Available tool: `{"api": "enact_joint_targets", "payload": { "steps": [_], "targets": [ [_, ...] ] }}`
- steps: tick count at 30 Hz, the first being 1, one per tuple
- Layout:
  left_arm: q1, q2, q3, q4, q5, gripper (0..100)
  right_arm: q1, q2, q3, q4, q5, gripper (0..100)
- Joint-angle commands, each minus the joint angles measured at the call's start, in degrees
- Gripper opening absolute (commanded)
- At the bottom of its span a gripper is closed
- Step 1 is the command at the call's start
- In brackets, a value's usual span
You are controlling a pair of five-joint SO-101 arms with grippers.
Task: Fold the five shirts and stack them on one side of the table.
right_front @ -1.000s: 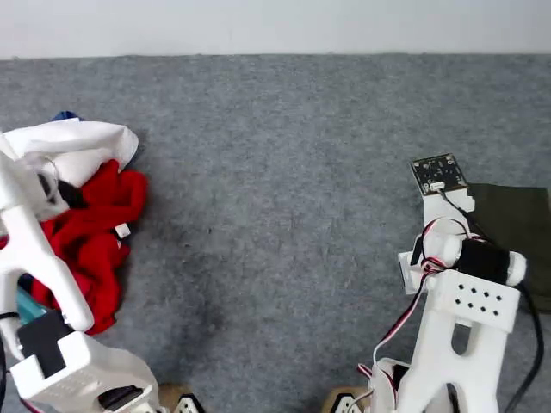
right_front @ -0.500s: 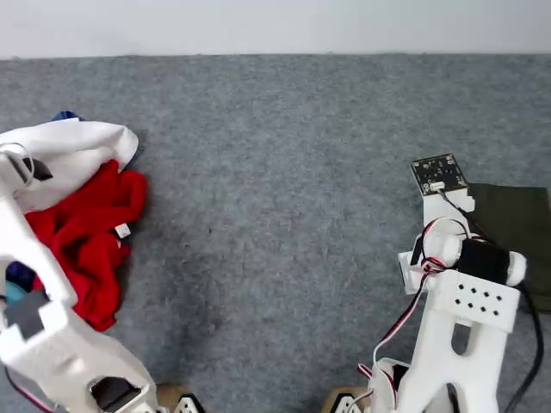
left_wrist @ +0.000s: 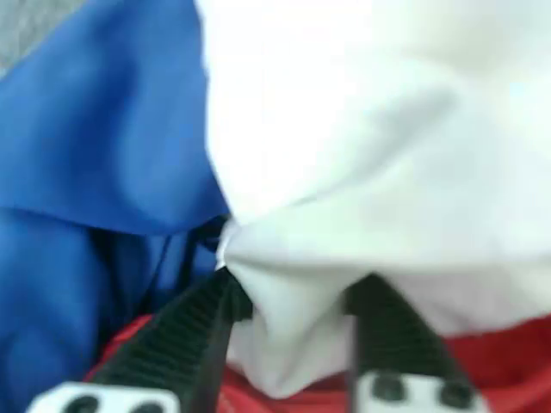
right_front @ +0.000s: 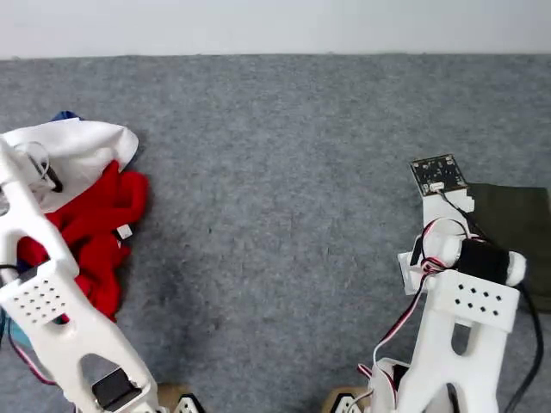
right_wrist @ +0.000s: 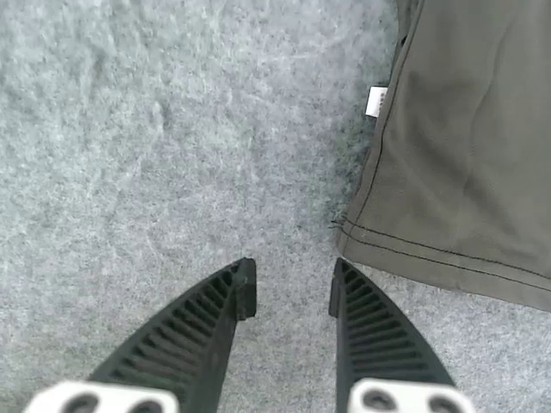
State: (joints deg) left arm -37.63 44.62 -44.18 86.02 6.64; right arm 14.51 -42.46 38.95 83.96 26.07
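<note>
A heap of shirts lies at the table's left edge: a white shirt (right_front: 82,146) on top, a red shirt (right_front: 99,228) below it and a blue shirt (right_front: 65,115) peeking out behind. My left arm (right_front: 39,258) stands over this heap. In the left wrist view my left gripper (left_wrist: 297,288) is open, with a bunched fold of the white shirt (left_wrist: 362,172) between its fingers, the blue shirt (left_wrist: 95,155) beside it and the red shirt (left_wrist: 491,370) underneath. A folded olive shirt (right_front: 516,219) lies at the right edge. My right gripper (right_wrist: 291,280) hangs open over bare felt, just beside the olive shirt (right_wrist: 465,138).
Grey felt (right_front: 284,189) covers the table, bare across its middle. A white wall runs along the far edge. A bit of teal cloth (right_front: 12,331) shows under the left arm near the front-left corner. The right arm's body (right_front: 461,292) stands at the front right.
My left arm has shifted over the heap, its wrist swinging left and then back onto the white shirt. The right arm and the olive shirt have stayed still.
</note>
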Motion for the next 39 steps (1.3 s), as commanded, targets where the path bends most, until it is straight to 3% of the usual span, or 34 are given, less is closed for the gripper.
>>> {"api": "enact_joint_targets", "payload": {
  "steps": [1, 5, 10, 15, 19, 24, 35, 39],
  "targets": [
    [2.1, -0.4, -11.1, 5.8, 0.2, 1, -0.2, 0.1, 0.0, -0.8, 0.2, 15.1],
    [5.7, -1.1, -22.9, 14.9, 0.2, 1, -0.2, 0.1, 0.0, -0.9, 0.2, 15.1],
    [12.6, -5.9, -29.6, 14.6, 0.2, 1, -0.2, 0.1, 0.0, -0.9, 0.2, 15.1],
    [25.7, -13.7, -27.4, 14.6, 0.2, 1, -0.1, 0.1, 4.0, -4.8, -1.5, 15.1],
    [37.5, -20.0, -21.0, 14.6, -0.7, 1, 0.0, 0.1, 6.0, -7.3, -3.2, 15.1],
    [49.1, -28.5, -10.9, 14.6, -10.7, 1, 3.3, 0.0, 6.1, -7.4, -3.2, 15.1],
    [54.8, -36.6, 24.8, 14.5, -19.7, 1, 4.8, 0.0, 6.2, -7.4, -3.3, 15.1],
    [62.3, -36.7, 34.9, 14.5, -22.5, 1, 4.8, 0.0, 6.2, -7.4, -3.3, 15.1]
  ]
}}
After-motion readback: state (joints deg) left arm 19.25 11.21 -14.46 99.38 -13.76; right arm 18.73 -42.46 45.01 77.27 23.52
